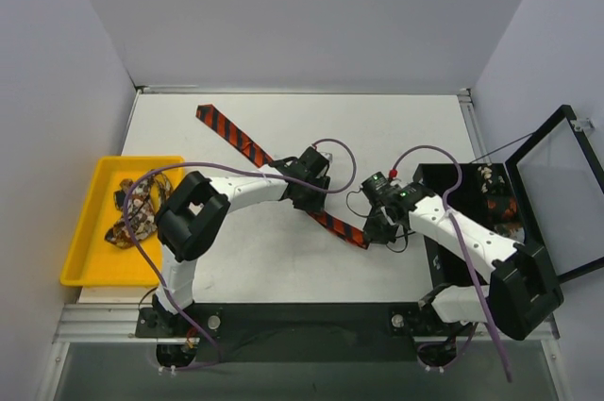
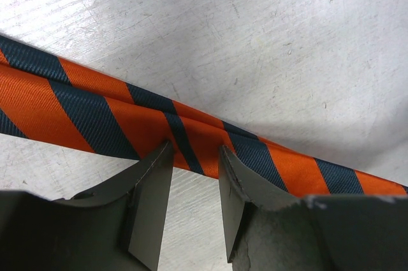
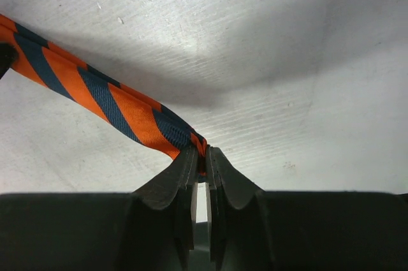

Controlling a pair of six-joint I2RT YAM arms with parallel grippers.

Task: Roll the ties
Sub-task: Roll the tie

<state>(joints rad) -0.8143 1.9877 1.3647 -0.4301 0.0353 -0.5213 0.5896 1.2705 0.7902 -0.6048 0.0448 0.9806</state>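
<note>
A red-orange and black striped tie [image 1: 236, 139] lies flat and diagonal across the white table, wide end at the far left, narrow end at the near right. My left gripper [image 1: 308, 195] stands over its middle. In the left wrist view the left gripper [image 2: 196, 151] is open, its fingertips [image 2: 162, 156] at the tie's [image 2: 95, 108] near edge with bare table between them. My right gripper [image 1: 378, 231] is at the narrow end. In the right wrist view the right gripper [image 3: 203, 156] is shut on the tip of the tie [image 3: 95, 86]. Brown, cream and black patterned ties [image 1: 137, 212] lie in a heap.
The heap of patterned ties lies in a yellow tray [image 1: 94, 274] at the table's left edge. A black box [image 1: 436, 179] with its clear lid [image 1: 557, 184] open stands at the right, with rolled patterned ties [image 1: 497, 201] inside. Purple cables [image 1: 425, 151] loop over both arms.
</note>
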